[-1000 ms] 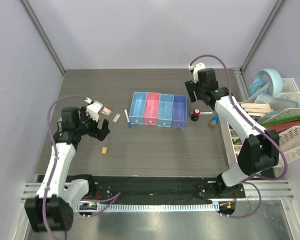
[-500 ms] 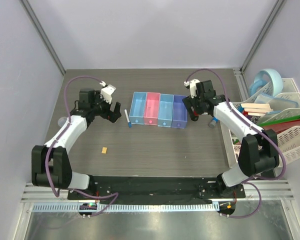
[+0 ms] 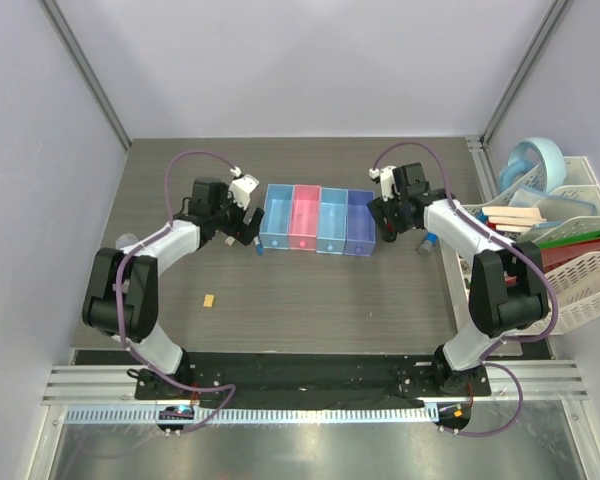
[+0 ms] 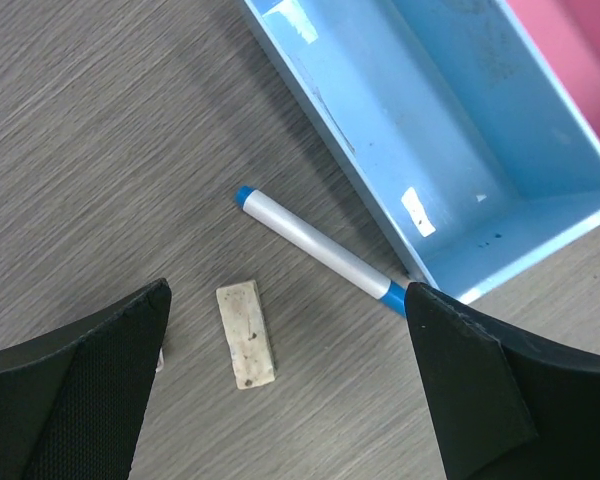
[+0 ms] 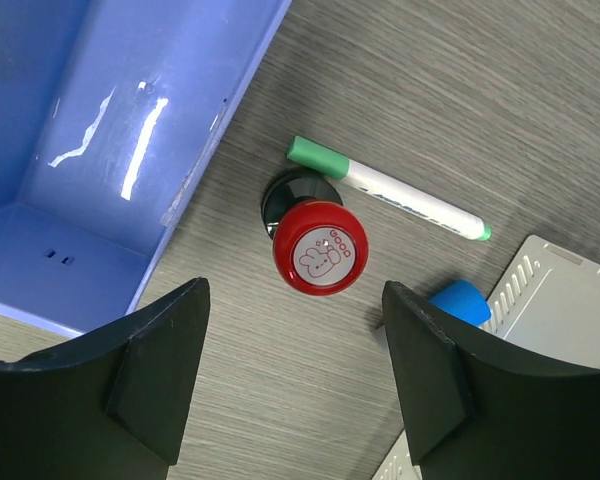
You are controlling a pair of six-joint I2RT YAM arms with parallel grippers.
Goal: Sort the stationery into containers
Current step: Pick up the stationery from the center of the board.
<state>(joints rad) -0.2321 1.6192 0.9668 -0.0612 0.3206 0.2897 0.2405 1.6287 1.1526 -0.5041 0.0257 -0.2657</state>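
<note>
The work surface is a dark wood-grain table [image 3: 310,300] enclosed by plain pale walls. At the right edge I see a white rack [image 3: 580,260] loaded with books and folders.

The row of four joined bins [image 3: 318,221] sits mid-table, running left to right: light blue, pink, light blue, darker blue. From what both wrist views show of them, the light blue end bin [image 4: 430,150] and the darker blue end bin [image 5: 110,130] hold nothing.

The left gripper [image 3: 242,222] hangs just beside the left end of the row. In its wrist view the left gripper [image 4: 288,295] has its jaws spread wide and grasps nothing. The right gripper [image 3: 395,222] hangs just beside the right end of the row. It is likewise released, with nothing between its fingers [image 5: 150,370].

Below the right gripper, the red-capped black bottle [image 5: 320,250] stands upright on the table, near the darker blue bin's outer wall. The green-tipped pen [image 5: 390,190] lies flat with its green end touching the bottle. A small blue round item [image 5: 460,300] rests beside the rack's corner.

Below the left gripper, the blue-capped pen [image 4: 320,252] lies diagonally, one end close against the light blue bin's corner. The pale eraser [image 4: 245,333] lies near it, apart from the pen. The tan block [image 3: 210,299] lies alone, well apart from the bins.
</note>
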